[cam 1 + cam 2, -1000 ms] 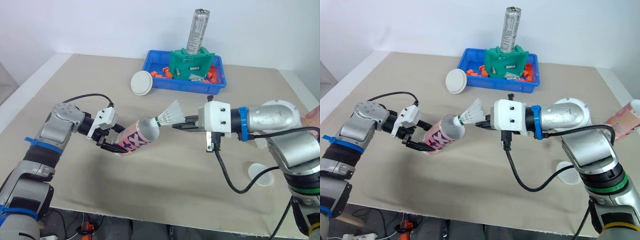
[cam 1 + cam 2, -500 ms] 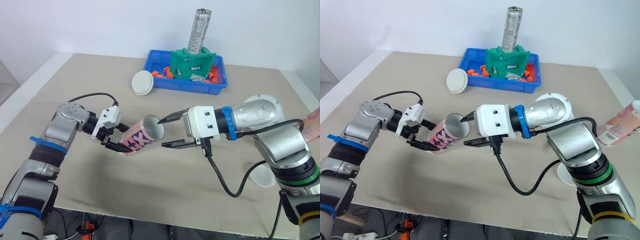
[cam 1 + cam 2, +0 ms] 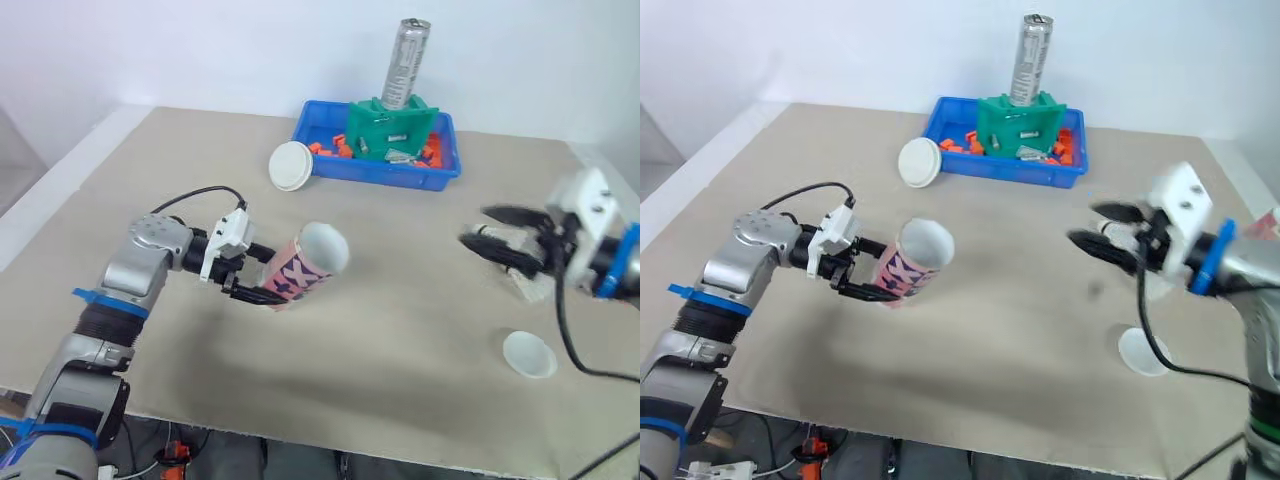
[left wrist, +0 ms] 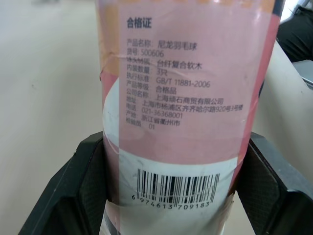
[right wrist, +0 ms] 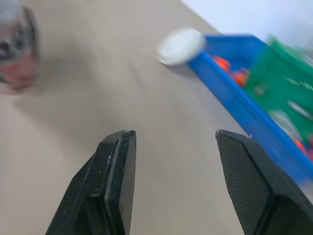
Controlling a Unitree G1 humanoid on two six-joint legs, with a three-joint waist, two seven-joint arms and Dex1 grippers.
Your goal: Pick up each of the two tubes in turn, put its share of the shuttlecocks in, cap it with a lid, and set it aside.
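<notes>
the pink tube [image 4: 186, 98] bears a printed label [image 4: 168, 73] headed 合格证, listing 尼龙羽毛球, 500606, gb/t 11881-2006 and 021-36368001. below it a barcode [image 4: 177, 185] reads 6 974613 709183.

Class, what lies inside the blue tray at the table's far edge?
The blue tray holds small orange pieces, a green holder and a silver can standing upright in the holder. Whatever lies under or behind the holder is covered.
</notes>
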